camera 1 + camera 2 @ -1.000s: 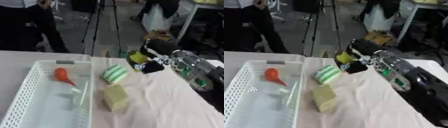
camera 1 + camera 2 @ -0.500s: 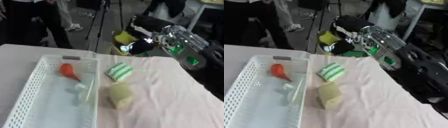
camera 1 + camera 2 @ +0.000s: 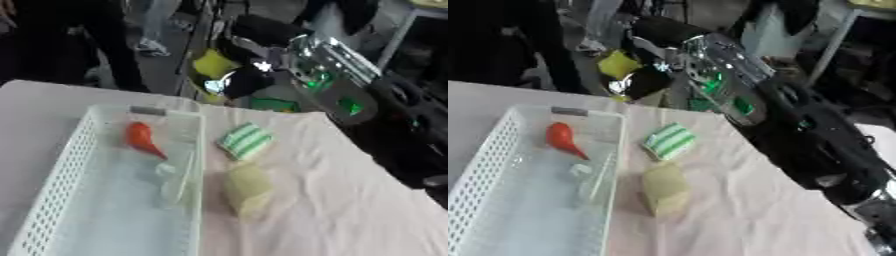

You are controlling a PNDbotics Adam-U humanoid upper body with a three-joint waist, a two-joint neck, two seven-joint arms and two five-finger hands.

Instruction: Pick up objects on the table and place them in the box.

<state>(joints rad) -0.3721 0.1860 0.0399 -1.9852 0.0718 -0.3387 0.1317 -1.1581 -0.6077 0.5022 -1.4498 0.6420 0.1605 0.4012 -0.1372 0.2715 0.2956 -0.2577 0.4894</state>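
White plastic basket (image 3: 61,165), perforated lattice walls, matt. Pale cloth (image 3: 350,200) covers the table, softly creased. Green-and-white striped sponge (image 3: 246,141) and the yellowish block (image 3: 248,190) look matt, porous. Right arm casing (image 3: 728,75): glossy, clear plastic over silver metal.

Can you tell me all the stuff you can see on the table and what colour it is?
White plastic mesh basket: one, white, left part of the table.
Orange-red pear-shaped thing: one, orange-red, inside the basket at its far end.
Pale see-through thing: one, whitish, inside the basket along its right wall; I cannot make out what it is.
Green and white striped block: one, green with white stripes, on the cloth right of the basket.
Pale yellow block: one, pale yellow, on the cloth nearer than the striped block.
Table cloth: one, pale pinkish white.
Robot's right hand: one, black, raised beyond the table's far edge, curled round a yellow thing.
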